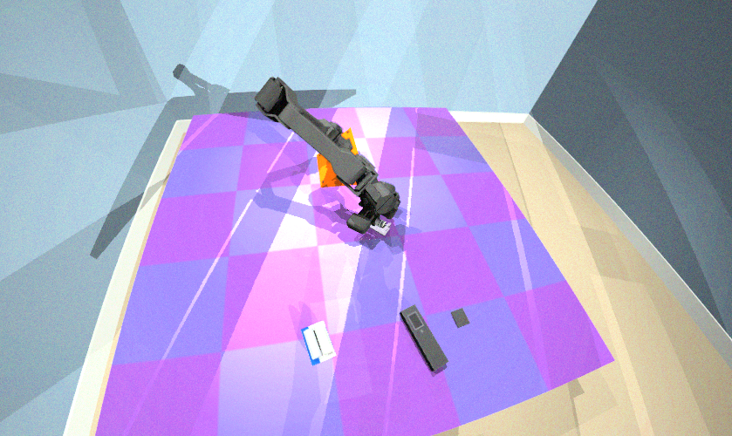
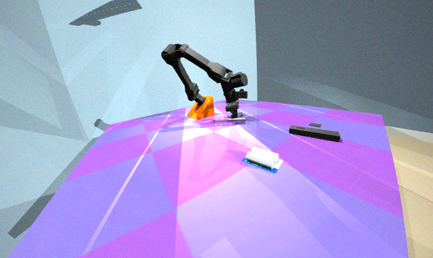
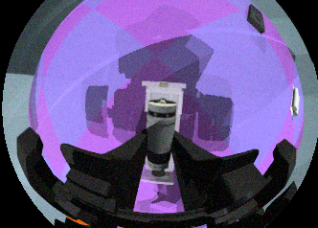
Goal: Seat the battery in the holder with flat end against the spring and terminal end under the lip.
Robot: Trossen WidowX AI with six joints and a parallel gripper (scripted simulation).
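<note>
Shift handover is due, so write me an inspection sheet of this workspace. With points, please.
Surface: purple-and-blue checkered mat point(image 1: 281, 281) point(image 2: 131, 192).
Job's things: white-and-black cylindrical battery point(image 3: 161, 132) over the pale flat rectangular holder point(image 3: 179, 96); full seating cannot be told.
Clutter: white twin-roll pack on a blue backing point(image 1: 318, 342) point(image 2: 261, 158); long black box point(image 1: 423, 338) point(image 2: 314, 133); small dark square point(image 1: 460, 317) point(image 2: 315, 125).
Gripper point(image 3: 159, 134): shut on the battery.
Cables: nothing seen.
Surroundings: pale blue and dark walls, beige floor.

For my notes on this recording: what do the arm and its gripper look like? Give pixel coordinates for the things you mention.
The arm point(image 1: 313, 133) point(image 2: 201, 61) is matte black to dark grey, with blocky, angular links and rounded joint housings. The gripper point(image 1: 378, 222) point(image 2: 233, 117) point(image 3: 159, 134) is black too, its fingers tapering inward. I can make out no cables or markings.
</note>
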